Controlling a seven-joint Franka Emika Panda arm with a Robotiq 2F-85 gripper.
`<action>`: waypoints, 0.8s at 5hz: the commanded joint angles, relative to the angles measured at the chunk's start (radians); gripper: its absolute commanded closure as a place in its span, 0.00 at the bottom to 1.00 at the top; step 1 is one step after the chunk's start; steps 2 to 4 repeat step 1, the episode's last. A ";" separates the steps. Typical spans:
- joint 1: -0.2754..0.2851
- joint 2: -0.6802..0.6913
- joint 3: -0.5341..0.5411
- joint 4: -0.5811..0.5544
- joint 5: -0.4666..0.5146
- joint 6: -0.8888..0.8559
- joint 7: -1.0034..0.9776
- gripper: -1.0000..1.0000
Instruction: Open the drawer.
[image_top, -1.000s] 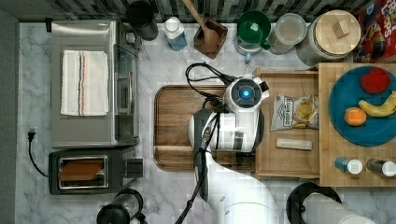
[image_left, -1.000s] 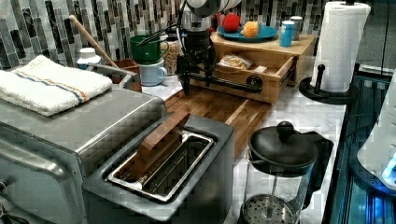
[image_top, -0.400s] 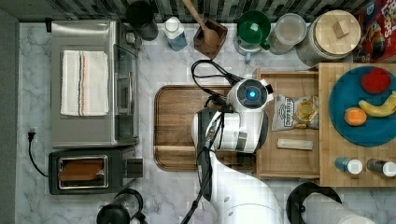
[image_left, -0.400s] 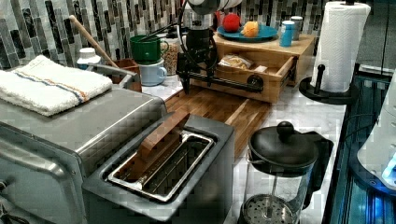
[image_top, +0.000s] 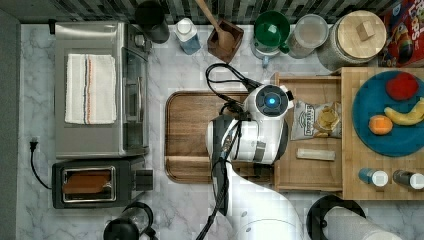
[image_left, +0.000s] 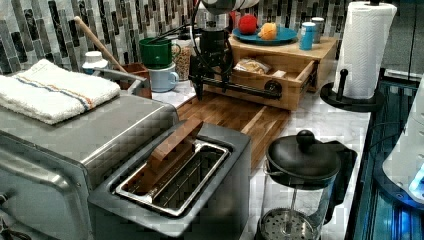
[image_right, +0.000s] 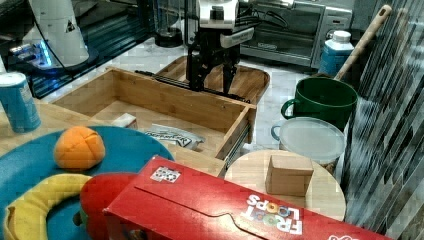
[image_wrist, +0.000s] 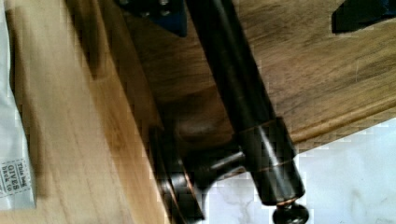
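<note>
The light-wood drawer (image_top: 310, 172) stands pulled out from under the bamboo shelf, toward the top view's left. Its long black bar handle (image_right: 165, 80) runs across the front panel (image_left: 292, 100). My gripper (image_right: 212, 82) hangs over the handle, open, with one finger on each side of the bar. In the wrist view the handle (image_wrist: 238, 93) passes between the fingers (image_wrist: 161, 16), closer to one of them. From above, my arm (image_top: 270, 100) covers the drawer's front edge and hides the fingertips.
In the drawer lie a snack bag (image_top: 320, 120) and a white bar (image_top: 315, 154). The dark cutting board (image_top: 190, 135) lies right in front of the drawer. A toaster (image_top: 90, 182), toaster oven (image_top: 100, 90), French press (image_left: 300, 170), paper towel roll (image_left: 367, 45) and green mug (image_right: 320, 97) stand around.
My gripper has stayed in place over the drawer handle. The drawer itself stays where it was.
</note>
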 joint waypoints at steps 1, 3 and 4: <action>0.119 -0.054 0.121 -0.020 0.049 -0.042 0.084 0.00; 0.119 -0.054 0.121 -0.020 0.049 -0.042 0.084 0.00; 0.119 -0.054 0.121 -0.020 0.049 -0.042 0.084 0.00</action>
